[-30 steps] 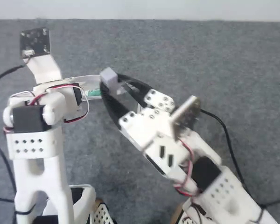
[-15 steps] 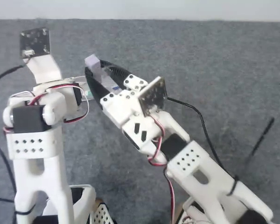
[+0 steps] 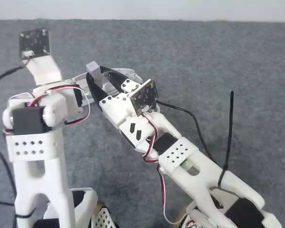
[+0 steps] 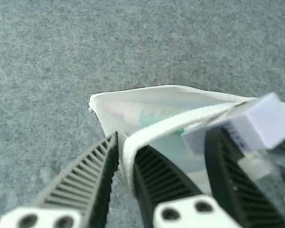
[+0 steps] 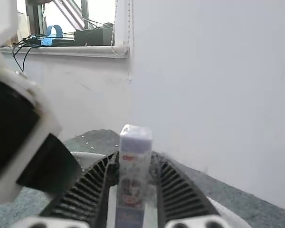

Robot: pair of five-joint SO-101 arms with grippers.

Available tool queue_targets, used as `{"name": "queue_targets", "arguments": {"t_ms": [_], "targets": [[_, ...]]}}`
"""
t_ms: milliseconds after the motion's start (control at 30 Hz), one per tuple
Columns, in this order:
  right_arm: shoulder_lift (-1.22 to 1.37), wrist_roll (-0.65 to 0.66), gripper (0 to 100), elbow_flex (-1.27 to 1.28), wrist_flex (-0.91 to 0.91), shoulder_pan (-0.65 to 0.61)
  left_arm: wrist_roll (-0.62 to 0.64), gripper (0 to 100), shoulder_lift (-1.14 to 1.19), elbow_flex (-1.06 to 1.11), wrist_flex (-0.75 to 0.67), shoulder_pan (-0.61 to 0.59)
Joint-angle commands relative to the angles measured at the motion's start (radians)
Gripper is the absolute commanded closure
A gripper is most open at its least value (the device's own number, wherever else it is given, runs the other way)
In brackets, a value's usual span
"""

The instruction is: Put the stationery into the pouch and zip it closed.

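A small lavender eraser block point(image 3: 93, 68) is clamped upright between the black fingers of my right gripper point(image 3: 99, 76), which is shut on it. It hangs just over the mouth of the white pouch point(image 3: 125, 73). In the left wrist view my left gripper point(image 4: 126, 148) is shut on the pouch's white rim point(image 4: 161, 127) and holds the mouth open; something green lies inside. The eraser point(image 4: 266, 121) and a right finger point(image 4: 223, 166) sit close above that opening. In the right wrist view the eraser point(image 5: 134, 142) stands between the fingers of the right gripper point(image 5: 133, 160).
The table is covered in grey carpet point(image 3: 213, 61). A black cable point(image 3: 231, 123) rises beside the right arm. The left arm's white body point(image 3: 35, 137) stands close to the right arm's wrist. A white wall point(image 3: 142, 8) bounds the far edge.
My right arm has swung left and forward, carrying the eraser down closer to the pouch's mouth. The cable has risen at the right. The left arm has kept still.
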Motion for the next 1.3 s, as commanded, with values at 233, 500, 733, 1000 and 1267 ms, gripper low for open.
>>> {"name": "queue_targets", "arguments": {"t_ms": [233, 500, 733, 1000, 1267], "targets": [[0.019, 0.012, 81.5, -0.008, 0.074, -0.018, 0.006, 99, -0.026, -0.041, -0.011, -0.002], [0.019, 0.011, 81.5, -0.009, 0.085, -0.018, 0.006, 99, -0.026, -0.041, -0.011, -0.002], [0.005, 0.014, 81.5, -0.009, 0.107, -0.010, 0.006, 99, -0.026, -0.041, -0.011, -0.002], [-0.208, 0.012, 81.5, -0.012, 0.378, 0.022, 0.006, 99, -0.026, -0.041, -0.011, -0.002], [-0.351, 0.012, 81.5, -0.044, 0.588, 0.108, 0.003, 99, -0.026, -0.041, -0.011, -0.002]]}}
